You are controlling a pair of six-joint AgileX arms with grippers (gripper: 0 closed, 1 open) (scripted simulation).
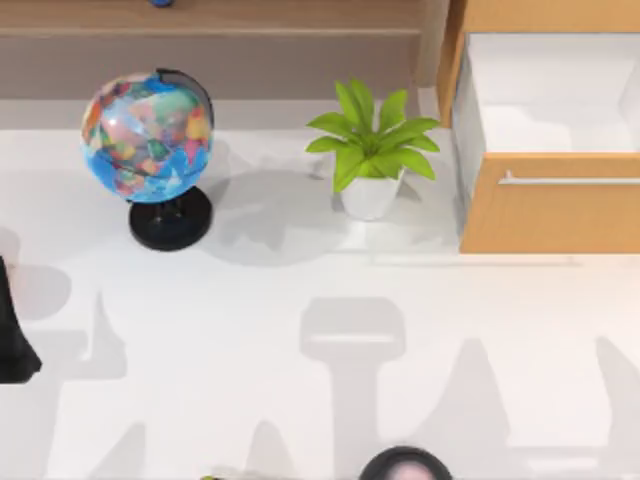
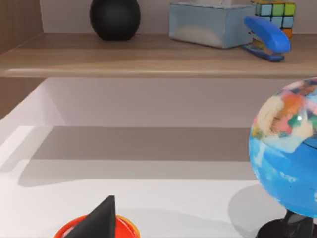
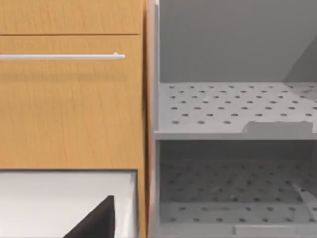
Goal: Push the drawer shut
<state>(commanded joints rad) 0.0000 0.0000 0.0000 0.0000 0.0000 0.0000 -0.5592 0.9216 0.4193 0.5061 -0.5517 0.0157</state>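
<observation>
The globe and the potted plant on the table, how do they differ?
The globe is a round, multicoloured ball, mostly blue, while the potted plant has pointed green leaves fanning out. The globe sits on a black round stand; the potted plant sits in a white pot. The globe stands toward the table's left, the potted plant nearer the open drawer on the right. Both stand upright on the white table, and both cast shadows.

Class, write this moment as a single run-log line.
drawer: open, white inside showing | handle: untouched | left arm: parked at table's left edge | globe, plant: left of drawer | push: not started
</observation>
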